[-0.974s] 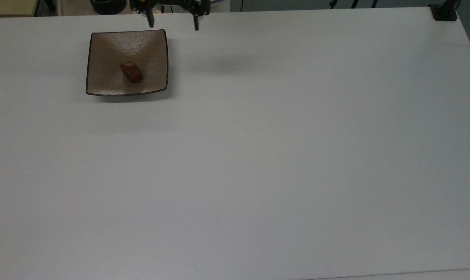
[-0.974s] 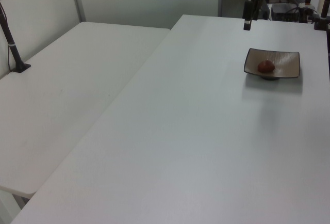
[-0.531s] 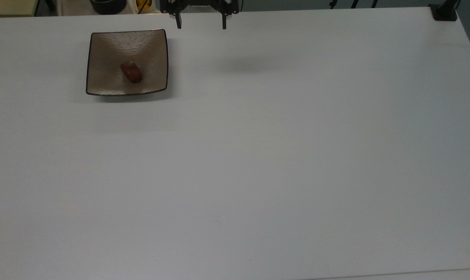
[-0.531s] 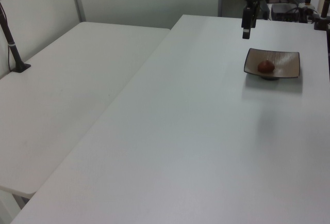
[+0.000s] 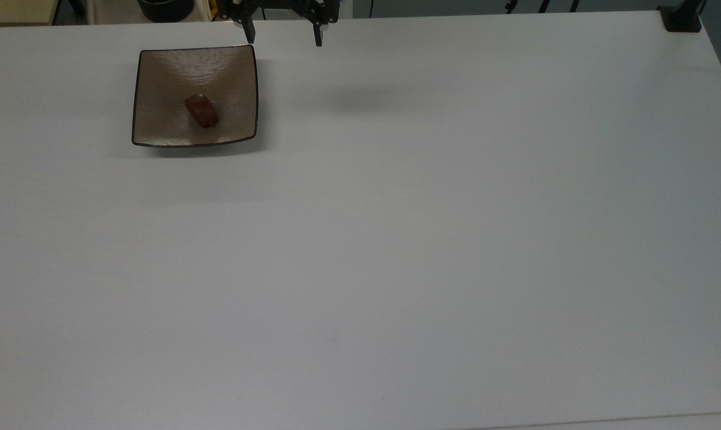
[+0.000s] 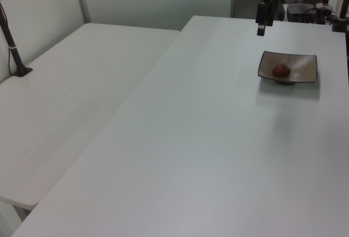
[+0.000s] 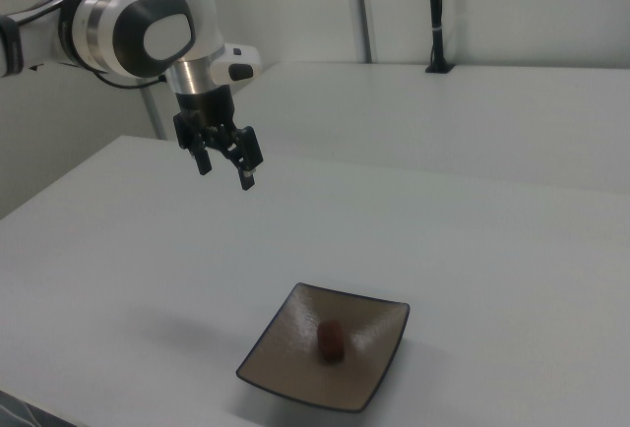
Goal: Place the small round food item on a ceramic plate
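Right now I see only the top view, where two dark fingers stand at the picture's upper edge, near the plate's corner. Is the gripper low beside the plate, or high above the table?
Observer: High. In the right view the gripper hangs in the air well above the table, apart from the ceramic plate.
Operator: Does it carry anything?
Observer: No. The right view shows its fingers open with nothing between them. The small round food item lies in the plate's sunken middle.
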{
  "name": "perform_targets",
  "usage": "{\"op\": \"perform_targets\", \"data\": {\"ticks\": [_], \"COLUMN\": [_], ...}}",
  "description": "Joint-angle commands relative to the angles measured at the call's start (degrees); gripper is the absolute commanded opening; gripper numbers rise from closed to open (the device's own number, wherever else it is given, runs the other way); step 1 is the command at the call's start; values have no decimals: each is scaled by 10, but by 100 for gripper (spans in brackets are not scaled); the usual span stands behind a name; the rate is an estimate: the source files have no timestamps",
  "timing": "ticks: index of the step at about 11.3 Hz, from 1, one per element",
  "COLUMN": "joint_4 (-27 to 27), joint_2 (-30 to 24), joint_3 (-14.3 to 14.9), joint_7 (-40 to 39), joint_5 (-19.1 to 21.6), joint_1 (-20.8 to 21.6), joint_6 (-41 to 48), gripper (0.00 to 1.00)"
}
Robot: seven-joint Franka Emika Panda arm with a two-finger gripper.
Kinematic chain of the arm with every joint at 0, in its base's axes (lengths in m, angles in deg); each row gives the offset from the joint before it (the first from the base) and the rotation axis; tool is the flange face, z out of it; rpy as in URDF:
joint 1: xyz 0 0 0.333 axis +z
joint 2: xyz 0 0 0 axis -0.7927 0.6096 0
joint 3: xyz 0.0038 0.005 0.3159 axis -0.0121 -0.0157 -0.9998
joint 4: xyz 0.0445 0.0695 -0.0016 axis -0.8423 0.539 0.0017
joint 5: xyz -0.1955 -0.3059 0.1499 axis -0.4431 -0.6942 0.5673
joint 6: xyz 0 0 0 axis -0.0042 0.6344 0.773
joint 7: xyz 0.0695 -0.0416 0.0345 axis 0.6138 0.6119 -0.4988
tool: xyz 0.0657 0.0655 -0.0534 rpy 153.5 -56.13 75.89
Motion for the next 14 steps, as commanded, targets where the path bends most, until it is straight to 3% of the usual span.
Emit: {"op": "perform_targets", "data": {"ticks": [1, 9, 14], "joint_4": [12, 13, 13], "joint_2": [-10, -8, -11], "joint_3": [12, 17, 17], "joint_7": [-2, -7, -10], "joint_5": [21, 20, -20], "joint_1": [15, 14, 18], "joint_6": [-11, -10, -11], "gripper": [100, 100, 100]}}
